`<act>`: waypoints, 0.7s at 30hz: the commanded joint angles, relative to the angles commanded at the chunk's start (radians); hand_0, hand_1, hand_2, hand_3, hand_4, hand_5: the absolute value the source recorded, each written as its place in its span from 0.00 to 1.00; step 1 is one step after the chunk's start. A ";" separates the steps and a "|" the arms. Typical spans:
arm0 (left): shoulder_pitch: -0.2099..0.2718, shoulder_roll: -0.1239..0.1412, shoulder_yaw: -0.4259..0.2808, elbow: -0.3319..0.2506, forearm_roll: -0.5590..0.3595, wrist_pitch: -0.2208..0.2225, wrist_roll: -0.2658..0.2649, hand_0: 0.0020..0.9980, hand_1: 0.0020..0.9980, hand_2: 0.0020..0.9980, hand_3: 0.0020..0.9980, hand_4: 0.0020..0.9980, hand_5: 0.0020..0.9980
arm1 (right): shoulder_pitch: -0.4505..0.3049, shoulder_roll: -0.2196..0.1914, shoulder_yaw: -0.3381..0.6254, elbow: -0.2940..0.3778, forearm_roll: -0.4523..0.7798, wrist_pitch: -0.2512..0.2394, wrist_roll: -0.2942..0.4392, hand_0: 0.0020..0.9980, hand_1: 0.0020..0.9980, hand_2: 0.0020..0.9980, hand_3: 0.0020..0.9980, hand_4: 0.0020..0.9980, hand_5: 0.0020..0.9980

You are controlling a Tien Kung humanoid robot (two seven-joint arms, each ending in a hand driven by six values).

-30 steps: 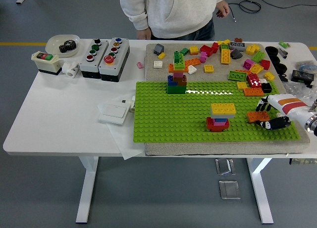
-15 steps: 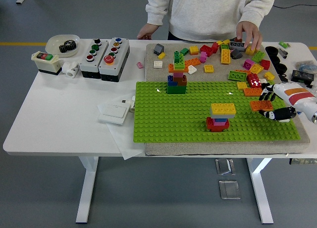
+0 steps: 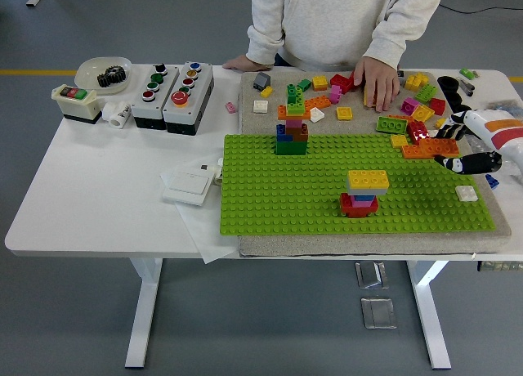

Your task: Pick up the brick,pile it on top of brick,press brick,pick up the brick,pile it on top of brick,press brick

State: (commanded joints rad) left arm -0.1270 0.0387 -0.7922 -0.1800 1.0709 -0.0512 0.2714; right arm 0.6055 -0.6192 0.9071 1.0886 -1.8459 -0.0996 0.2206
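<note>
Over by the counter's [image 3: 82,188] left edge sit the button boxes [image 3: 172,87], then comes the green baseplate [image 3: 278,196] with a tall mixed tower [image 3: 292,123] at its far edge and a short stack [image 3: 363,194] topped by a yellow brick nearer the front edge. A person's hand [image 3: 377,82] rests flat on the loose bricks at the far edge. At the right edge the robot's right hand [image 3: 464,145] is clamped on an orange brick [image 3: 431,149], held at the baseplate's far right corner.

Single head view — high, forward and down over the table [image 3: 98,188]
</note>
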 joint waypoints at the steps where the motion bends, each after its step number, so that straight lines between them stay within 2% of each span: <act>1: 0.000 0.000 -0.001 0.000 0.002 0.000 0.000 0.78 0.73 0.64 0.56 0.58 0.61 | -0.001 -0.004 0.001 0.017 0.005 0.010 -0.011 0.62 0.50 0.52 0.48 0.66 0.25; 11: -0.002 0.003 0.000 0.000 0.002 -0.001 0.001 0.78 0.73 0.64 0.56 0.58 0.61 | -0.003 -0.033 -0.008 0.258 0.007 0.145 -0.183 0.62 0.50 0.53 0.49 0.68 0.26; 16: -0.004 0.004 0.004 0.000 -0.005 -0.001 0.000 0.78 0.73 0.64 0.56 0.58 0.61 | 0.006 -0.029 -0.018 0.330 -0.009 0.172 -0.244 0.62 0.50 0.53 0.49 0.68 0.26; 21: -0.005 0.005 -0.001 0.000 -0.001 -0.001 0.003 0.78 0.72 0.64 0.56 0.58 0.61 | 0.018 -0.011 -0.032 0.373 -0.018 0.201 -0.297 0.62 0.50 0.53 0.49 0.68 0.26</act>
State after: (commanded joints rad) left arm -0.1319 0.0439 -0.7935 -0.1800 1.0704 -0.0520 0.2743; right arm 0.6239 -0.6303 0.8750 1.4618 -1.8634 0.1014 -0.0767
